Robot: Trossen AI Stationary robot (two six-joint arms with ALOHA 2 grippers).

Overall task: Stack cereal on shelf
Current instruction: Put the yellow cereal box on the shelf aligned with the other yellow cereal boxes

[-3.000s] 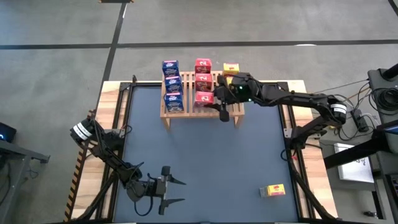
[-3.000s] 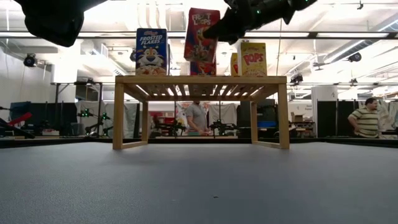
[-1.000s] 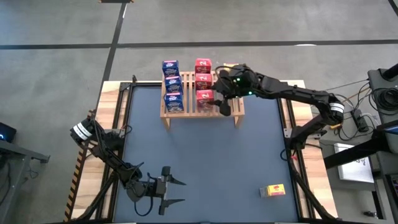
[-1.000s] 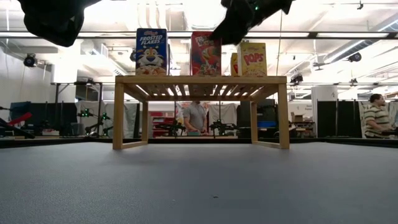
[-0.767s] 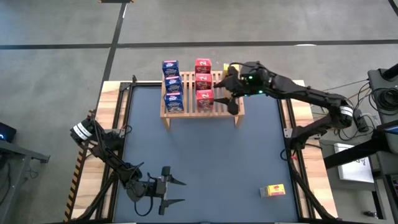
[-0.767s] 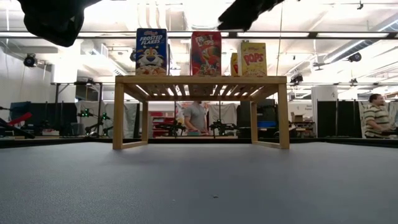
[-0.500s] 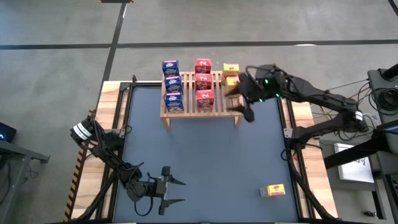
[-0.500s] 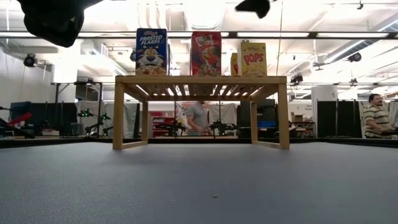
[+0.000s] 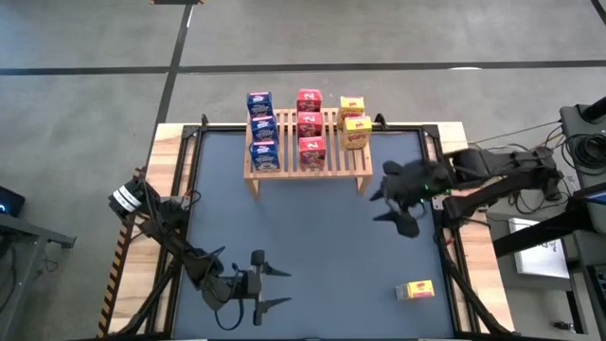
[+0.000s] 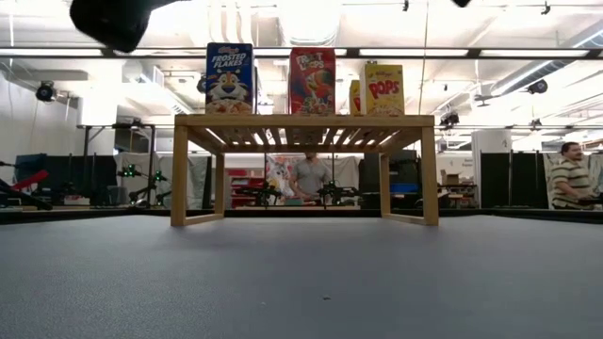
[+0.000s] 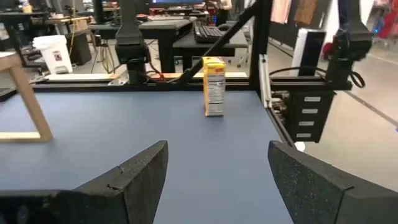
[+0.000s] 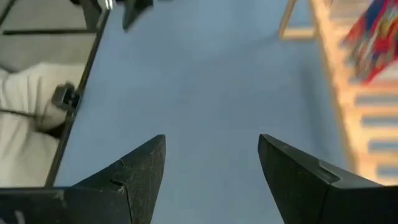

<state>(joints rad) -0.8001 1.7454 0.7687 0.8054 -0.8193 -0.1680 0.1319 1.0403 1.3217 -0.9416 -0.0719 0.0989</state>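
The wooden shelf (image 9: 308, 159) stands at the table's far middle. On its slats stand three blue cereal boxes (image 9: 263, 126), three red ones (image 9: 311, 124) and two yellow ones (image 9: 354, 120), each colour in a row running from far to near. One more yellow box (image 9: 415, 290) stands upright on the table near the front right, and also shows in the left wrist view (image 11: 214, 86). My right gripper (image 9: 390, 210) hangs open and empty above the table, right of the shelf. My left gripper (image 9: 282, 287) is open and empty near the front left, pointing toward the lone yellow box.
The dark table top (image 9: 312, 237) lies bare between the shelf and the lone yellow box. Black frame rails (image 9: 445, 256) run along the table's left and right sides. Beyond the table, a person (image 10: 568, 179) stands at the far right of the room.
My right gripper has drawn back from over the shelf's right part, swinging toward the table's right and near edges, with nothing in it. It has set the nearest red box down on the shelf, and the other boxes there have stayed put. My left gripper has shifted a little toward the table's right.
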